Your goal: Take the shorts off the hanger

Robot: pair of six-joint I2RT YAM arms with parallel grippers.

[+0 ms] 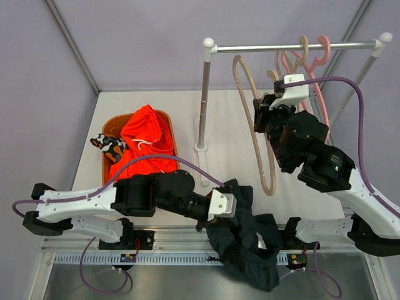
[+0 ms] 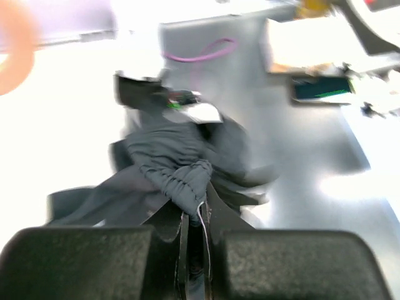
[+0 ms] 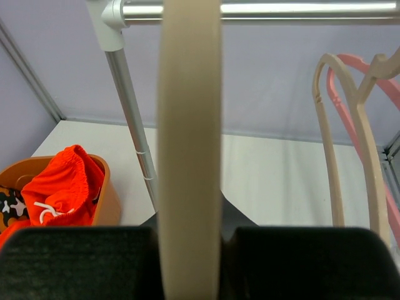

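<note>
Left gripper [image 2: 192,215]: jaws together, clamped on a bunched fold of the dark navy soft fabric shorts [image 2: 175,169]. Grips at the garment's far-left end; no gap shows between pads and cloth in the left wrist view. Dark navy shorts: trail from that pinch toward the near right, long axis on a diagonal, crumpled across the near edge of the white table [image 1: 231,125] and over the metal mounting strip [image 1: 187,257] in front. Appear clear of the hanger, with the hanger's lower loop close by but seemingly not touching. Right gripper [image 3: 189,240]: closed on the broad beige loop-shaped hanger [image 3: 189,125], one finger to each side of the band; carries no cloth. Holds the hanger upright beside the silver metal clothes rail [image 1: 294,45]; whether its hook sits on the bar cannot be told. Spare beige and pink hangers [image 1: 312,53]: hooked on the rail to the right. Brown plastic basket [image 1: 167,125]: stands far left of the left gripper, well apart from the navy pair. Contains the bright orange shorts with white drawstring [image 1: 147,140] and, at its left rim, the black-orange-white camouflage shorts [image 1: 111,149]. Judgement: places the left arm nearer both garment and basket, so a leftward carry across the table looks like the move ahead.
</note>
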